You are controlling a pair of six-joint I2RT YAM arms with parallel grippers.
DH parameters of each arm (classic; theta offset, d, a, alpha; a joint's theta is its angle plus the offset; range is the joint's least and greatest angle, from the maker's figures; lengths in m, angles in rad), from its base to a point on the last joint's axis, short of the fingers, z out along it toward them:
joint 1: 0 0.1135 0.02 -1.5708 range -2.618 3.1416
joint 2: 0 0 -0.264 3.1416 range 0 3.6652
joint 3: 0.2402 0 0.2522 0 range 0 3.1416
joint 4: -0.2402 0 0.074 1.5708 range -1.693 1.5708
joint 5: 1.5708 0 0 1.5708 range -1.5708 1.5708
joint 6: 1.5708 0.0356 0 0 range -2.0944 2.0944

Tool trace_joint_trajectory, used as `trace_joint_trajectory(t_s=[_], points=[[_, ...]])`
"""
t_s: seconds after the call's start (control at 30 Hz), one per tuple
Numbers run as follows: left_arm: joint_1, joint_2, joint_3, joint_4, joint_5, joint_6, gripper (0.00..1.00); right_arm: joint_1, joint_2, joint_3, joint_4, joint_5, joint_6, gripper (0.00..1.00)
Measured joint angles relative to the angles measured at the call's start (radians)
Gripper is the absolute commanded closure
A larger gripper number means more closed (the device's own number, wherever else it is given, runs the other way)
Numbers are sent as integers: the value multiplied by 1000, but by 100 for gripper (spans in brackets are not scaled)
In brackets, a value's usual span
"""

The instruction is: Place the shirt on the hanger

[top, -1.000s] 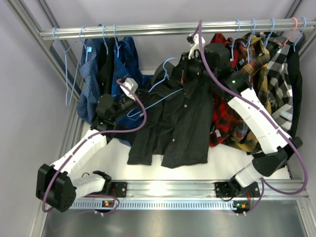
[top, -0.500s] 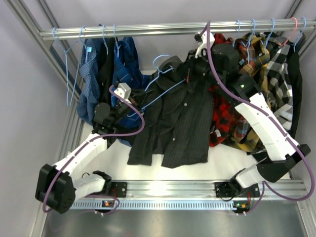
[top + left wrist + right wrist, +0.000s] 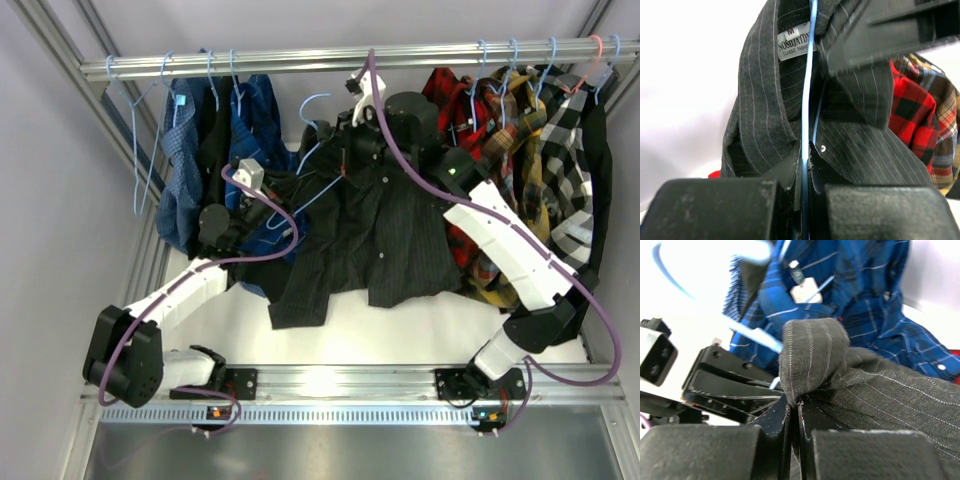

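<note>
The dark pinstriped shirt hangs spread between my two arms, its lower edge lying on the white table. The light-blue wire hanger runs into the collar area, with its hook up near the rail. My left gripper is shut on the hanger wire, which passes the shirt's collar label. My right gripper is shut on a fold of the shirt's fabric, close above the left gripper's fingers.
A metal rail crosses the back. Blue checked shirts and bare hangers hang at its left. Red, yellow and black plaid shirts hang at its right, close behind my right arm. A frame post stands at the left.
My right gripper has moved left with the shirt's collar, dragging the shirt up. The hanger's hook has moved left and tilted. My left gripper has shifted slightly.
</note>
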Motion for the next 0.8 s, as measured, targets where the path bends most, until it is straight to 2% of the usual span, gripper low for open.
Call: trace_joint_trajectory(t_s=[0.1,0.2,0.23,0.3,0.4,0.43,0.47,0.5,0.53,0.63,0.7,0.8], points=[[0,0,0,22,-8,-9,100,19,10,1,3,3,3,99],[-1,0,-13,51,-20,-11,100,25,12,0,2,27,3,94],[-2,0,-20,61,-23,-10,100,28,12,0,0,42,0,87],[-3,0,-35,84,-23,-8,100,38,12,-1,-11,85,-14,79],[-3,0,-62,123,-19,-6,100,52,12,-1,-31,179,-51,60],[-3,0,-70,134,-16,-6,100,55,11,-1,-41,220,-65,44],[-3,0,-76,142,-11,-6,100,56,10,-1,-50,253,-80,37],[-3,0,-79,149,-2,-6,100,56,9,-1,-55,282,-96,24],[-5,0,-81,156,6,-7,100,56,8,-1,-60,302,-107,19],[-7,-1,-89,175,24,-7,100,56,-3,-1,-81,353,-158,5],[-8,-1,-98,185,31,-7,100,56,-16,-1,-92,375,-193,1],[-9,-1,-106,200,39,-7,100,56,-43,-1,-94,401,-252,1]])
